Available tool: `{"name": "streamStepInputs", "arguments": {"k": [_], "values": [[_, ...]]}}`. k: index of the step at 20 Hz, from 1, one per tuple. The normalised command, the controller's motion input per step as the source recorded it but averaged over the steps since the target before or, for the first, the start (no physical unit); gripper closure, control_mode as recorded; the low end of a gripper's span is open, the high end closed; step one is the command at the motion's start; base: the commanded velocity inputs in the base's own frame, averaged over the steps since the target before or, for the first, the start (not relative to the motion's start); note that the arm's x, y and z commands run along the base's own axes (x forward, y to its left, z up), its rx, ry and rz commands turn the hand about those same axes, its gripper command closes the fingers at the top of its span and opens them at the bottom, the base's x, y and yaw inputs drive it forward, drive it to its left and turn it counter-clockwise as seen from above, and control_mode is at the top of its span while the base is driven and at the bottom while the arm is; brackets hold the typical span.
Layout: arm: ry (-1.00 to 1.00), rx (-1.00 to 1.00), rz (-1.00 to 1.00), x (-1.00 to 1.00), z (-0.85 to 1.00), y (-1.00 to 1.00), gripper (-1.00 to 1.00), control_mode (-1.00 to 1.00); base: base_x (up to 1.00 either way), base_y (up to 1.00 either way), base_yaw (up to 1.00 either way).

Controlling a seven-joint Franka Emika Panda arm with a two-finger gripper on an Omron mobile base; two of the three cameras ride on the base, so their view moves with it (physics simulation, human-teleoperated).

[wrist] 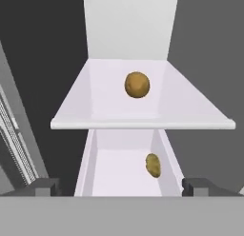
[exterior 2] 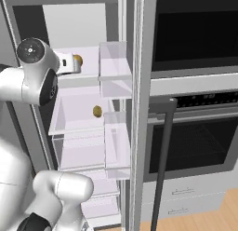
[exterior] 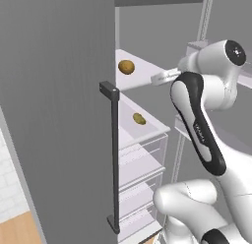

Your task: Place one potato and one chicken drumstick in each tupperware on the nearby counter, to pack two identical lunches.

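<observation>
An open fridge stands in front of the robot, with two potatoes inside. One potato sits on the upper shelf, near the middle and set back from the shelf's front lip. The second potato lies on the shelf below that upper shelf, close to its right wall as the hand camera sees it. No drumstick can be made out here.

The main risk is the approach to the upper potato. It is round and smooth, so if the tool closes off-centre or too high, the potato may well squirt out and roll toward the back wall or off the shelf lip onto the shelf below. A low approach could knock the tool's fingers against the front lip of the upper shelf. The open fridge door, with its dark vertical handle, stands close beside the arm, so a wide elbow swing could strike it.

The arm rises from the base, bends sharply at the elbow and reaches roughly level into the fridge at the height of the upper shelf. The tool stands spread wide and empty, its two dark fingertips apart at the bottom of the hand view, short of the shelf lip. It seems aimed just below the upper potato, though the angle makes that hard to judge.
</observation>
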Motion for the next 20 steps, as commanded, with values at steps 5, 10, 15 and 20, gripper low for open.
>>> {"name": "streamStepInputs", "arguments": {"k": [5, 10, 15, 20], "values": [[0.14, 0.00, 0.00, 0.57, -0.01, 0.15, -1.00, -1.00, 0.00, 0.00, 0.00], [0.02, 0.00, 0.00, 0.53, -0.02, 0.23, -1.00, -1.00, 0.00, 0.00, 0.00], [0.00, 0.00, 0.00, 0.47, -0.02, 0.12, -1.00, -1.00, 0.00, 0.00, 0.00], [0.00, 0.00, 0.00, 0.44, -0.15, 0.08, -1.00, -1.00, 0.00, 0.00, 0.00]]}}
